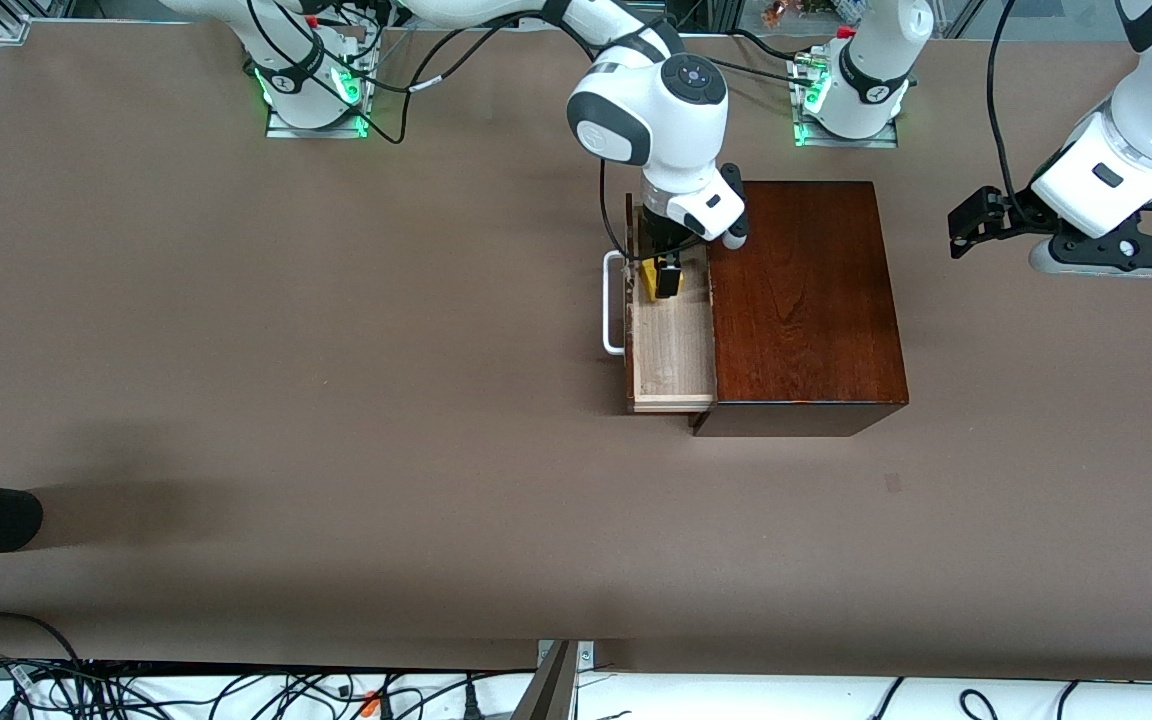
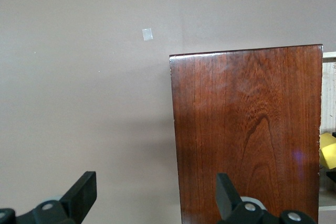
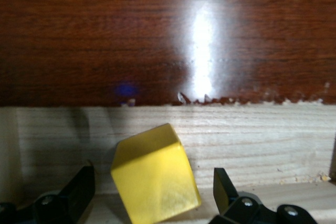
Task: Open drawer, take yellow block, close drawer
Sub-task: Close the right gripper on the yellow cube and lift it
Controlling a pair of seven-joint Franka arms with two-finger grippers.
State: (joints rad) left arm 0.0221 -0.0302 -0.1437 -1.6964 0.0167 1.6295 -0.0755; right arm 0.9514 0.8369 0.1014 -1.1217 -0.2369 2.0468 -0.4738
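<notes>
Matte brown desk (image 1: 336, 400) carrying a glossy reddish-brown wooden box (image 1: 801, 290), rectangular, with visible grain. Its pale-wood drawer (image 1: 671, 350) stands pulled out toward the right arm's end, the white U-shaped handle (image 1: 613, 300) facing 9 o'clock in the front view and the tray's long axis running 12 to 6. The right gripper (image 1: 661, 275) reaches into the drawer, jaws open astride the small, smooth yellow block (image 3: 156, 179), which sits tilted on the drawer floor; the left gripper (image 1: 971, 225) waits, jaws open, above the desk at the left arm's end.

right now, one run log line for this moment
drawer: open | yellow block: in drawer, between open right gripper fingers | left gripper: open, waiting above table beside box
</notes>
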